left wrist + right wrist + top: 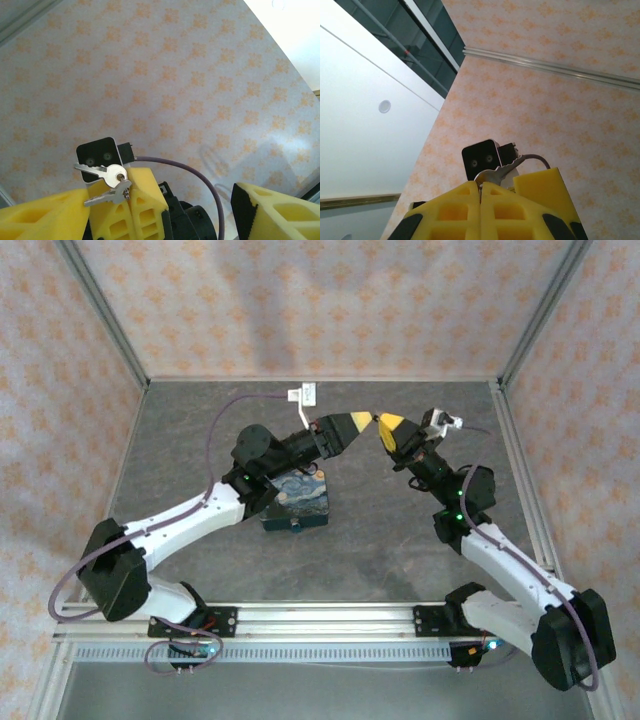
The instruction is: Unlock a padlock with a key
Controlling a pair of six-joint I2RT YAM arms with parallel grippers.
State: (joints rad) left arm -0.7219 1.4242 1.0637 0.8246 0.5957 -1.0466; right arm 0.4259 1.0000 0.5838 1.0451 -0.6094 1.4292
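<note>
wide apart at the bottom of the left wrist view, my left fingers point(45, 215) stand open and grip nothing. between them sit my right fingers point(142, 207), pressed flat together on a small bunch of silver keys point(116, 176). the keys stick out from their tips toward the left, one blade above and one below a round head. one left finger lies just beside the closed right pair; the other is well apart on the right. behind the keys is the black camera point(97, 152) of my right wrist, with a purple cable point(200, 175) curving away from it.

in the right wrist view, a sliver of key metal pokes out of the seam between the shut fingers.

from above, both arms reach in so the yellow tips point at each other, almost meeting over the far middle of the grey tabletop point(400, 540). a painted blue-and-yellow tin point(300, 502) lies on the tabletop under my left arm, nearer than the fingertips and a little left of centre.

where the padlock is i cannot tell.
</note>
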